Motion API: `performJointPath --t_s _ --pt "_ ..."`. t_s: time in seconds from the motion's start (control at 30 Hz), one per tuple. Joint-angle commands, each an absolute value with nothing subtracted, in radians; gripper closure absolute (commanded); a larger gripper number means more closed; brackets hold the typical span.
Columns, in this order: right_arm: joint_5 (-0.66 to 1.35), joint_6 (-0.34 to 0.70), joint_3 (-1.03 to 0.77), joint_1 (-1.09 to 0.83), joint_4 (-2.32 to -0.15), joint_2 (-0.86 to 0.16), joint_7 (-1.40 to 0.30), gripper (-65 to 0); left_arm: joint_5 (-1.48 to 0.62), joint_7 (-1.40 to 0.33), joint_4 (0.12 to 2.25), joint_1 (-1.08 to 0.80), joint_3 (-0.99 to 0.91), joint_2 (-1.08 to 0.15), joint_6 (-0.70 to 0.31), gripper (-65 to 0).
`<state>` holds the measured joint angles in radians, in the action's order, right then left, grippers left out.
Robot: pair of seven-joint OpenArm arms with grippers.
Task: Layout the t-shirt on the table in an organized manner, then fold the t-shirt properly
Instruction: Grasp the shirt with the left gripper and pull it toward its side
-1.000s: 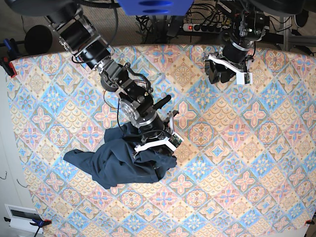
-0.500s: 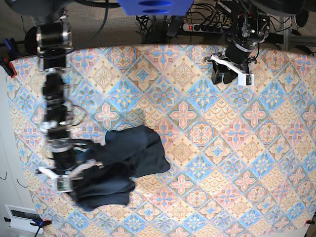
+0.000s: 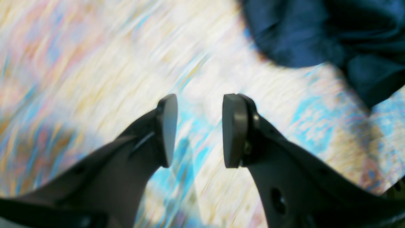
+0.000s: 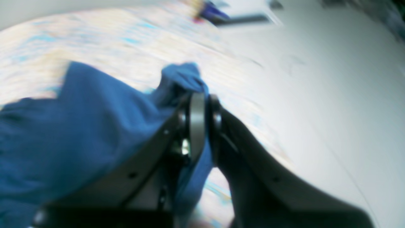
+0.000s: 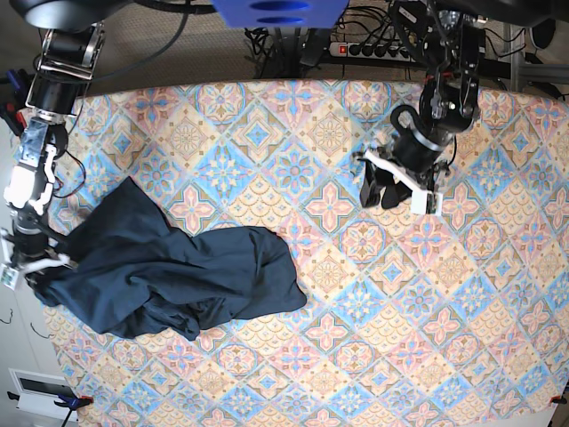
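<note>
One t-shirt [image 5: 178,276] lies crumpled on the left part of the one table [image 5: 480,294], with two arms over it. The right claw [image 5: 31,267], at the table's left edge, is clamped on the shirt's edge, as its wrist view shows. The left claw [image 3: 197,129] hangs empty with its jaws apart, above the bare cloth. No writing is readable.

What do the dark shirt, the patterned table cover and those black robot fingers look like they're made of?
The t-shirt looks like soft matte knit cloth, perhaps cotton: it slumps into loose folds. The table cover seems a printed fabric, flat and without shine, though motion blur hides any weave. The left gripper fingers look like smooth hard black plastic with a dull sheen; rubber pads can't be ruled out.
</note>
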<state>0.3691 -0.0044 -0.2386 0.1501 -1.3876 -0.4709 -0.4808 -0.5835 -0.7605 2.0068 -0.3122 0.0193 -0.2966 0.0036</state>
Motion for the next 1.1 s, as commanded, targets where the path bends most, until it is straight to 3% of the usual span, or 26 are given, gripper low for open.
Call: performJointPath --t_s 0.0,0.33,0.5,0.67,1.07 --pt "0.367 -0.002 -0.262 0.171 -1.388 -0.496 -0.452 -0.8 -0.588 -0.753 2.018 -0.294 0.027 -0.303 0.002 -23.9" --pt "0.367 -0.002 -0.278 0.159 -1.351 -0.499 -0.453 -1.0 -0.527 -0.745 1.695 0.004 0.272 -0.257 0.001 -23.9" --pt "0.367 -0.002 -0.278 0.105 -1.389 -0.496 -0.453 -1.0 -0.535 -0.745 1.554 0.116 0.286 -0.168 -0.001 -24.3" --pt "0.367 -0.002 -0.278 0.058 -1.425 -0.496 -0.453 -0.9 -0.535 -0.746 1.412 0.191 0.288 -0.054 -0.062 -29.3" --pt "0.369 -0.002 -0.278 0.021 -1.497 -0.496 -0.455 -0.9 -0.535 -0.743 1.09 0.308 0.277 0.125 -0.061 -29.8"
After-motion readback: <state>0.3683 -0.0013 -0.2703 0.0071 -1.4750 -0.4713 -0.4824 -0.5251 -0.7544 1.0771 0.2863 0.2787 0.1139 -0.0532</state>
